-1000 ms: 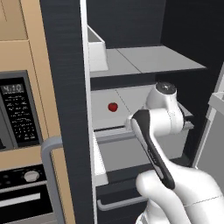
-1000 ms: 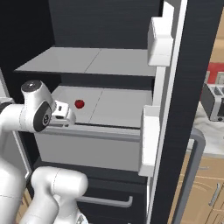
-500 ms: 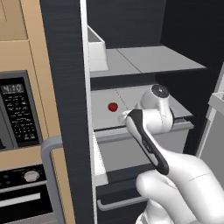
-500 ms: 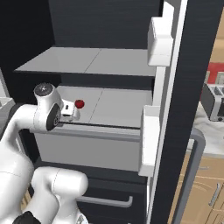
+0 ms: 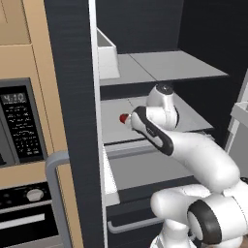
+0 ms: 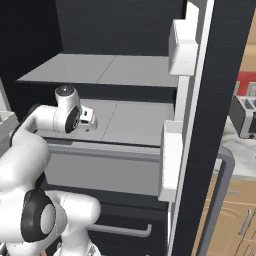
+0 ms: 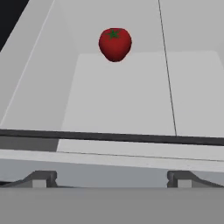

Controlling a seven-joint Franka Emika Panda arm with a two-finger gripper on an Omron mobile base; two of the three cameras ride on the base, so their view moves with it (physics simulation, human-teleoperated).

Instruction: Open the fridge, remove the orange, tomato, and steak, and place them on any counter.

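The fridge (image 5: 72,97) stands open. In the hand view, bare shelf (image 7: 131,96) fills the middle of the frame between the spread fingers (image 7: 41,178) at the bottom and the tomato (image 7: 114,43) at upper centre. A dark front lip crosses the lower frame. The upper shelf (image 6: 100,70) caps the headroom.

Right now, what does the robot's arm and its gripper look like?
The arm is glossy white, built of rounded tube-like segments with dark joint bands and a dark strip along the forearm. A round grey-black cap tops the wrist. The gripper has two small grey finger tips, blocky and flat. No cables are visible.
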